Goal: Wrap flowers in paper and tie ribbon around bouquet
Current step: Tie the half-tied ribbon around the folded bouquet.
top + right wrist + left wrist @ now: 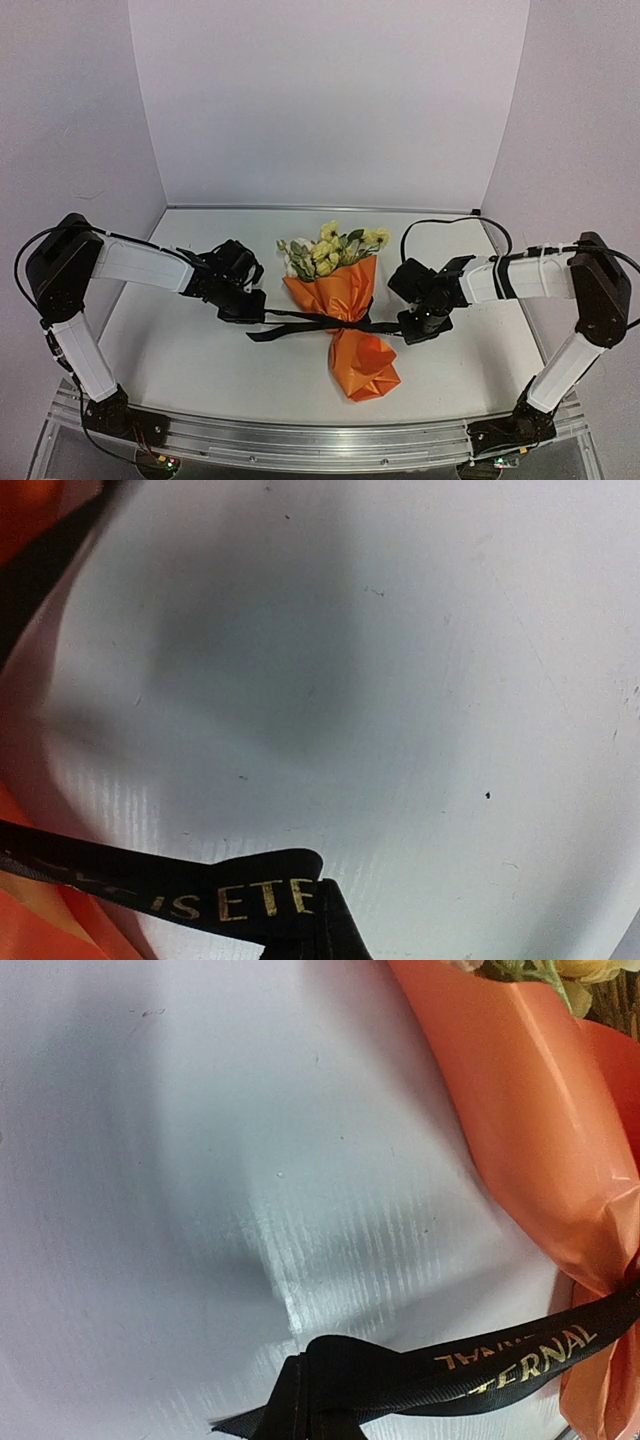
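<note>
On the white table (190, 360), midway between the two arms, lies the bouquet (352, 310), blooms toward the back wall and folded tail toward the arm bases.

Left arm (130, 265): elbow raised at the left edge, forearm reaching inward and low over the table. Right arm (530, 275): mirrored pose, forearm reaching in from the right.

The orange paper (340, 290) forms a cone, pinched at the waist. The yellow and cream flowers (330, 250) show above its rim.

The black ribbon (300, 322) crosses the waist of the cone and runs out level to both sides.

Left claw (250, 312): closed, pinching the ribbon's left run just beside the paper; a loose end trails on the table below it. Right claw (412, 330): closed, pinching the right run.

Gold lettering (530, 1355) in the left wrist view reads "ERNAL", with the start of the word folded under. In the right wrist view it reads "ISETE" (265, 898).

Each wrist view shows its own fingers; the ribbon leaves each at the bottom edge. The knot, if any, cannot be made out. The stems are hidden inside the paper.
</note>
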Controlling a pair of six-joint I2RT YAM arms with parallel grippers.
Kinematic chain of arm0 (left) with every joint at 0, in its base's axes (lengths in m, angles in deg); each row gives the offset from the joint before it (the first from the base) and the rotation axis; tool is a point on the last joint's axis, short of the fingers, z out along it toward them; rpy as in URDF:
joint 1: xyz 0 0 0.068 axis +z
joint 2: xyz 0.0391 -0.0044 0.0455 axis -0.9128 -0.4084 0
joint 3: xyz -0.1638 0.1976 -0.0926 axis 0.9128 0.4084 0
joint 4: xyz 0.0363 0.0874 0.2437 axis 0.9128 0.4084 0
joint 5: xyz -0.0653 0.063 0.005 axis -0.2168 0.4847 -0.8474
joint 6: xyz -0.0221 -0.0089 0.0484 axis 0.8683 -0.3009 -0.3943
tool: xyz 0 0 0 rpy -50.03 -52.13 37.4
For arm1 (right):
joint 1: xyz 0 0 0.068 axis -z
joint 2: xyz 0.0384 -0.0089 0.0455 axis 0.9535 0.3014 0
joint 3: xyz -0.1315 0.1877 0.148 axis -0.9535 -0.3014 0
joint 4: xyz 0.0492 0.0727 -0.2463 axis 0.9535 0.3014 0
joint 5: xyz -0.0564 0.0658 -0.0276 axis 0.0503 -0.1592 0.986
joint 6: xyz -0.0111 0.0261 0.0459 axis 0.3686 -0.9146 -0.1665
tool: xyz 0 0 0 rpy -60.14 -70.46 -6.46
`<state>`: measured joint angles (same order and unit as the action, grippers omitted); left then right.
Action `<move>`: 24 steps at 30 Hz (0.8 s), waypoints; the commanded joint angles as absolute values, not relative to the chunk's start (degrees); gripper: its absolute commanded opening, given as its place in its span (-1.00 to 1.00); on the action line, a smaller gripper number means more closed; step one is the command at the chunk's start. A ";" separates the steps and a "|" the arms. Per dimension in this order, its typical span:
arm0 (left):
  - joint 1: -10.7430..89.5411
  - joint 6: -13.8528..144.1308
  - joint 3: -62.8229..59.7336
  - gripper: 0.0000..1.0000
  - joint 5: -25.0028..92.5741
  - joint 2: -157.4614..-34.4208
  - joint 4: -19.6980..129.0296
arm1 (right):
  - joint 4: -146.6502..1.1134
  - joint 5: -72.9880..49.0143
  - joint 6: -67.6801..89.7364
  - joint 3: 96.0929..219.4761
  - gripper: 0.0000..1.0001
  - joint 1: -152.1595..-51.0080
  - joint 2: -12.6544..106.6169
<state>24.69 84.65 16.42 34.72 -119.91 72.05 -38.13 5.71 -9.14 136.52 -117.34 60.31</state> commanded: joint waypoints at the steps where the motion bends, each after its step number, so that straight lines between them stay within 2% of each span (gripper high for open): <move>1: 27.73 83.08 18.74 -1.00 37.75 -117.83 73.72 | -32.57 9.44 -8.44 131.98 -1.00 -113.87 58.56; 11: 34.71 82.80 22.37 -1.00 35.69 -115.85 73.71 | -32.61 10.25 -8.64 128.53 -1.00 -112.80 56.13; 14: 37.69 82.90 23.15 -1.00 34.58 -115.24 73.39 | -32.89 6.37 -10.14 128.94 -1.00 -113.11 55.59; 18: 38.51 81.95 21.43 -1.00 34.57 -115.57 74.21 | -33.72 1.68 -13.80 133.31 -1.00 -119.88 56.54; 24: 38.57 82.44 20.29 -1.00 30.62 -116.06 73.45 | -35.40 -0.03 -16.57 136.48 -1.00 -121.89 58.13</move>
